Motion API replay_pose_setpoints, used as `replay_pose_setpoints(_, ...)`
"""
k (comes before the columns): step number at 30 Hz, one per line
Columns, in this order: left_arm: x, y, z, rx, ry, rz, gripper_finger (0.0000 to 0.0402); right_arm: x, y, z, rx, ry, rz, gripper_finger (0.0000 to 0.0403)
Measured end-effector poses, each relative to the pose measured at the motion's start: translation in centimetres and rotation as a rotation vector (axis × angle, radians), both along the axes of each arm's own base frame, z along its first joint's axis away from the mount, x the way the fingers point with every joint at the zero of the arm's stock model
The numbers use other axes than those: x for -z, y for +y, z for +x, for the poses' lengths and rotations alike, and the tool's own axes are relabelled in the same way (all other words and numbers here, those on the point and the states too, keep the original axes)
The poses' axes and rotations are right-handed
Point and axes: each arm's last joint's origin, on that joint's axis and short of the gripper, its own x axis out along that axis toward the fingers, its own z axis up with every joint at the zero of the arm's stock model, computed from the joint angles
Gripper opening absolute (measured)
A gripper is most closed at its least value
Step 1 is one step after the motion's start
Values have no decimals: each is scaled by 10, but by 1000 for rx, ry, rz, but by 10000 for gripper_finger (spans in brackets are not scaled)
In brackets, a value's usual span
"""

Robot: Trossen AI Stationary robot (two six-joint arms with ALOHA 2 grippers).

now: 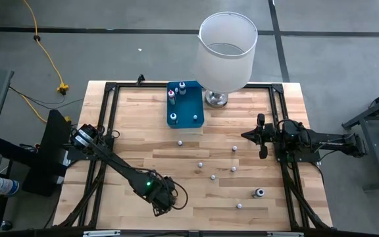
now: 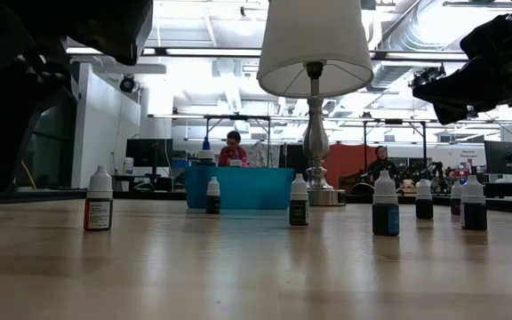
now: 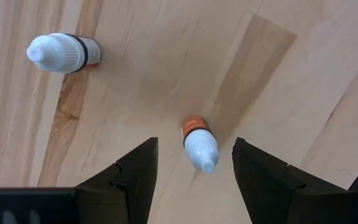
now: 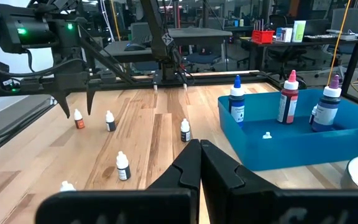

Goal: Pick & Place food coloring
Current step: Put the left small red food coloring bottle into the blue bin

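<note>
So the pale, streaky-grained wooden plank counter (image 1: pixel 143 138) is carrying a scatter of tiny white-capped food coloring bottles (image 1: pixel 202 164), most standing upright and well apart from each other across its middle w/ dark, reddish or blue bodies. The left claw (image 3: pixel 194 163), matte black w/ wedge-shaped fingers (image 3: pixel 135 174), is hanging open at the near left part of the counter, straddling a small orange-bodied bottle w/ a white cone cap (image 3: pixel 199 143); fingers aren't touching it. Another white-capped bottle w/ a dark band (image 3: pixel 64 53) is standing beside, apart. The right claw (image 4: pixel 199 163) is sitting closed and empty at the right edge of the counter, tips pressed together. A smooth blue plastic tray (image 1: pixel 185 113) at the far side is holding a few taller bottles. Just beside it is standing a lamp w/ a white cylinder shade on a shiny metal base (image 1: pixel 226 52). People are sitting far back in the room.
</note>
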Motion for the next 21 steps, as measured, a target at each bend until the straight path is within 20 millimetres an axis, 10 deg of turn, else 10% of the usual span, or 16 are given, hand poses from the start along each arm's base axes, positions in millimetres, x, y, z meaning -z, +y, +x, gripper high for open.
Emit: replay_pose_setpoints(21, 0, 0, 0, 18, -4, 2, 92, 0, 0, 0, -1, 0, 0, 0)
